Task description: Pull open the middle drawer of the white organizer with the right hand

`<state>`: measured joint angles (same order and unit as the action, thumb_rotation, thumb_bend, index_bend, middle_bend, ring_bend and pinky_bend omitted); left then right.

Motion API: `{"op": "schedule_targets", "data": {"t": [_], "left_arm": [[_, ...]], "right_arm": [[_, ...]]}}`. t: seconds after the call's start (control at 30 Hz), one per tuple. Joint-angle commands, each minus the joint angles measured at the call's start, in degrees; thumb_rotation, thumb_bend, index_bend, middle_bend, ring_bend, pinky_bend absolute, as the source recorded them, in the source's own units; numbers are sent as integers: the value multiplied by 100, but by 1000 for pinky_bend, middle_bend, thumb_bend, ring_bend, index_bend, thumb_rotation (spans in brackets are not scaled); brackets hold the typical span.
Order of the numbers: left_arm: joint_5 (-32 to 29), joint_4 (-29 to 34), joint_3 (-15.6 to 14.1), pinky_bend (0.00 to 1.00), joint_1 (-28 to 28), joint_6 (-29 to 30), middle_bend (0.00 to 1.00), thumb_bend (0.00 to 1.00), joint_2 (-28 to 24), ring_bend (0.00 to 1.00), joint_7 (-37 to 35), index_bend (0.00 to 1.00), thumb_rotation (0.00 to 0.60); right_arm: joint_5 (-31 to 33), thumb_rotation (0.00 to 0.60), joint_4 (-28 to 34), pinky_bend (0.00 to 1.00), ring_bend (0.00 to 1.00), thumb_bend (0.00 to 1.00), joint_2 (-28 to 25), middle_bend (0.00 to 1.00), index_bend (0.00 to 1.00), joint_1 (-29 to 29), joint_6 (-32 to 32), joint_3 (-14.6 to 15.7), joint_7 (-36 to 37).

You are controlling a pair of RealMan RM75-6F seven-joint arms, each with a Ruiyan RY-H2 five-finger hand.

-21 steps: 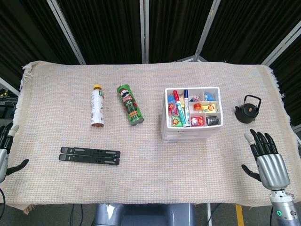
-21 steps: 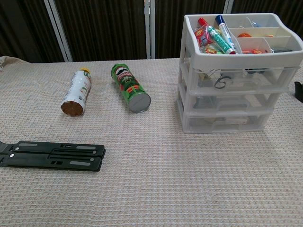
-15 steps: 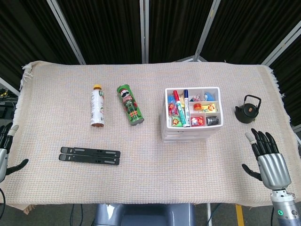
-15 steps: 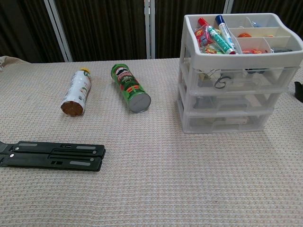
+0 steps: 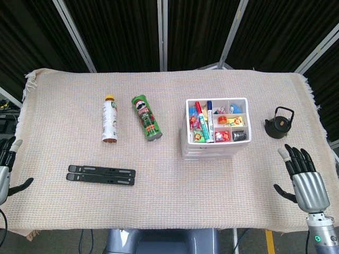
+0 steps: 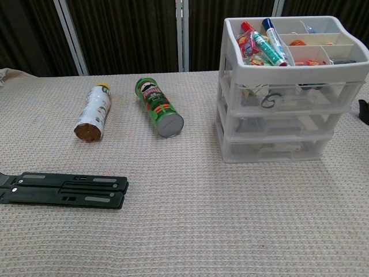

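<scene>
Right hand (image 5: 306, 182) open wide, fingers spread, holding nothing, well apart from white organizer (image 5: 216, 138), toward its front-right; middle drawer (image 6: 281, 121) closed.

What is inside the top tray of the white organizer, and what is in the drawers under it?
The top tray of the white organizer holds markers and small colourful items. The middle drawer is shut; its frosted front shows only dim shapes, so its contents cannot be told.

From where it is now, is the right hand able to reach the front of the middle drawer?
Probably yes. The right hand is open, near the table edge, and only bare cloth lies between it and the middle drawer; the black teapot sits off to the side.
</scene>
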<state>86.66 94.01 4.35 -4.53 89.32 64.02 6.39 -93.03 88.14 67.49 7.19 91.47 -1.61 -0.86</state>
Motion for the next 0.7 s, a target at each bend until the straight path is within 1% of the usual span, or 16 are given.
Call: {"op": "schedule_targets", "data": {"t": [0.03, 0.63, 0.7], "left_arm": [[7, 8, -6, 0, -1, -3, 0, 0, -2, 0, 3, 0, 600], [13, 1, 4, 0, -7, 15, 0, 0, -9, 0, -39, 0, 600], [-11, -19, 12, 0, -12, -2, 0, 0, -8, 0, -62, 0, 600]], "right_arm": [[-5, 600, 7, 0, 0, 86, -10, 0, 0, -11, 3, -3, 16], [-51, 600, 133, 0, 0, 86, -4, 0, 0, -20, -140, 3, 37], [-45, 600, 144, 19, 0, 86, 23, 1, 0, -15, -154, -11, 35]]}}
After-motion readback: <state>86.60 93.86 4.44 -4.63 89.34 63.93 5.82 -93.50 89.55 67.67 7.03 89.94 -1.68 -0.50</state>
